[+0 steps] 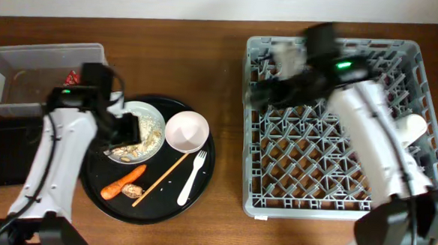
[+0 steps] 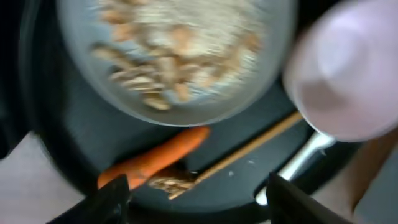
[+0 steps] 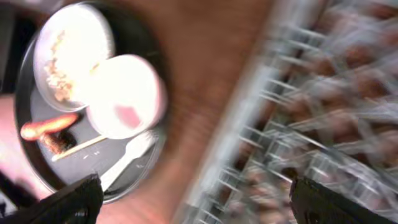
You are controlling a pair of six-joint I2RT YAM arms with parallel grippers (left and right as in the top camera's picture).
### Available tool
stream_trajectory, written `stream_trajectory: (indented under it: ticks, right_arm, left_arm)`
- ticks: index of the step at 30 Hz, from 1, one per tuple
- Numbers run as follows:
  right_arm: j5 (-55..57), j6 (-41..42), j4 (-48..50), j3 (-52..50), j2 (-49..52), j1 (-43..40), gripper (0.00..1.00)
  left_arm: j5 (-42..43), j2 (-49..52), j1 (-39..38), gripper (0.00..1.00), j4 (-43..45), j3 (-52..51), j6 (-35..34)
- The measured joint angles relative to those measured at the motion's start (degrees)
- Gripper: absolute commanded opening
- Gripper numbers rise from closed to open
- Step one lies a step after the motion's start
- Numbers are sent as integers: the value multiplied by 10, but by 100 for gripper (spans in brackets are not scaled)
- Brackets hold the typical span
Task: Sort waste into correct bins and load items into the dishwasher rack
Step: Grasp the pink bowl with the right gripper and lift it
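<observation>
My bench: dark brown wood-grain tabletop fills most of overhead frame. Pale off-white wall strip along top edge. Light soft, even.

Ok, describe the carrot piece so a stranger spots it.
Left of the large square grey plastic rack sits a large round black tray. On it, in front of the white round plate, lies the orange carrot piece, the only orange thing, left of the thin wooden stick.

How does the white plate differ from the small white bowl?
The white plate is wider and shallower than the small white bowl. The plate holds beige food scraps; the bowl looks empty. From overhead, the left gripper hides part of the plate, not the bowl. Both are white, round, on the round black tray.
</observation>
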Motion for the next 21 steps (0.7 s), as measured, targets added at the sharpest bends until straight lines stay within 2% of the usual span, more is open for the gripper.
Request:
stream_trajectory:
  ticks: [2, 3, 4, 6, 7, 9, 11, 13, 15, 16, 18, 21]
  right_arm:
    - [48, 25, 31, 0, 3, 93, 99]
    - [56, 33, 36, 0, 6, 111, 97]
    - [100, 67, 49, 0, 29, 165, 93]
    - [134, 106, 66, 0, 66, 194, 85]
    - [149, 131, 73, 0, 105, 206, 73]
    - [158, 154, 84, 0, 140, 210, 66]
    - [164, 176, 98, 0, 177, 210, 49]
    - [164, 189, 113, 0, 201, 210, 47]
    - [164, 193, 120, 0, 209, 210, 36]
    - [164, 195, 121, 0, 210, 210, 34]
    - [164, 197, 126, 0, 213, 210, 21]
    - [164, 206, 132, 0, 213, 210, 19]
  left_arm:
    - [-7, 0, 64, 81, -7, 0, -26]
    - [-8, 0, 82, 81, -9, 0, -32]
    - [-6, 0, 114, 81, -11, 0, -41]
    - [-6, 0, 141, 81, -16, 0, -48]
    - [-6, 0, 148, 81, -16, 0, -50]
    - [-5, 0, 148, 81, -17, 0, -51]
    - [-5, 0, 149, 81, -17, 0, -51]
    - [-4, 0, 149, 81, -17, 0, -51]
    - [-4, 0, 149, 81, -17, 0, -51]
    - [-4, 0, 149, 81, -17, 0, -52]
    - [-4, 0, 149, 81, -17, 0, -52]
    - [-4, 0, 149, 81, -17, 0, -52]
